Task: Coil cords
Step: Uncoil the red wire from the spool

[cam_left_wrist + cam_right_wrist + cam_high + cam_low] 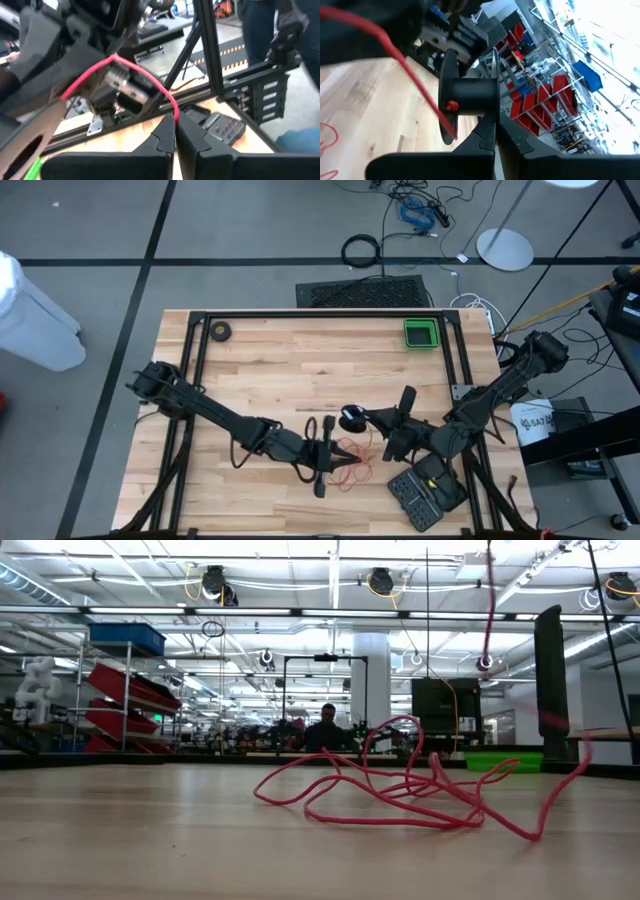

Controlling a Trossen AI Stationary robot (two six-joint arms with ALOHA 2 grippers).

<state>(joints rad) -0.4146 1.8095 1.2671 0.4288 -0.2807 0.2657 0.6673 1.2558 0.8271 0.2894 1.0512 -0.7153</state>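
Pinching the thin, limp red wire cord, left gripper clenched; right gripper clamps the small black plastic reel; regrip cord nearer reel

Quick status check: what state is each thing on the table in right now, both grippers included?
Red cord: mostly uncoiled, loose tangle on the table, one strand lifted.
Black reel: held off the table, cord end fixed to it, bare of windings.
Left gripper: shut on the cord.
Right gripper: shut on the reel.
Green bin: at the far edge.
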